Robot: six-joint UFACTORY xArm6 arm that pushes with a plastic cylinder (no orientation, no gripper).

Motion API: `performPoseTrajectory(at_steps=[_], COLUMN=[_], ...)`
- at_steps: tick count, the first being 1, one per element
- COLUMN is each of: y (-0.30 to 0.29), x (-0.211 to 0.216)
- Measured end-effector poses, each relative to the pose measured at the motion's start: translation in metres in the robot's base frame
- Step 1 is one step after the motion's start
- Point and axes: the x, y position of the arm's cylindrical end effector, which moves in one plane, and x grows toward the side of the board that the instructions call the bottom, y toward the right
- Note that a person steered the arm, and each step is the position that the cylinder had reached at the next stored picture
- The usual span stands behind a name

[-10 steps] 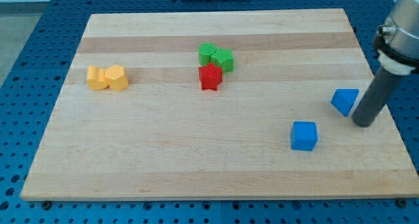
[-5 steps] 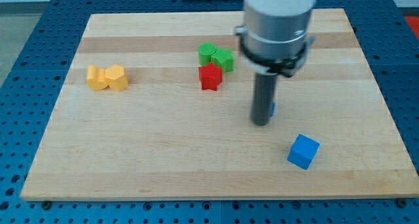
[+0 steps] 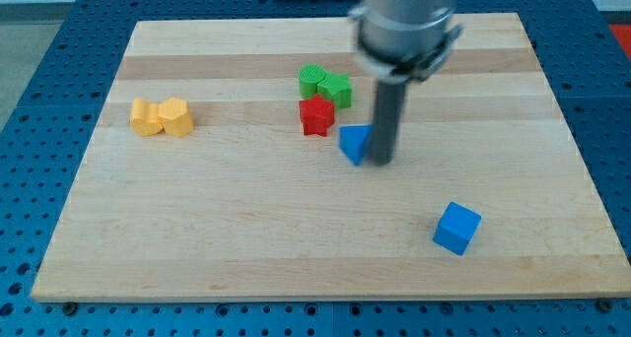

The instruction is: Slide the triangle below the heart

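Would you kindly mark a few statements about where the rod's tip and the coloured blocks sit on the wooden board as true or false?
1. My tip is against the view's right side of the blue triangle block. True.
2. The blue triangle block lies at the view's left of the red star block. False: it lies at the star's lower right in the view.
3. The two yellow blocks sit side by side near the view's left edge of the wooden board. True.
4. The blue cube block touches the blue triangle block. False: it sits apart, toward the view's bottom right.
5. The two green blocks lie just above the red star block in the view. True.
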Motion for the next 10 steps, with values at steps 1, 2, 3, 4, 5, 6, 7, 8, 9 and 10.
performPoseTrajectory(at_steps=[1, 2, 3, 4, 5, 6, 7, 8, 9, 10], y=[-0.109, -0.053, 0.036, 0.072, 0.074, 0.096, 0.094, 0.052, -0.041, -0.050], x=[0.022, 0.013, -0.033, -0.059, -0.052, -0.049, -0.079, -0.067, -0.001, 0.007])
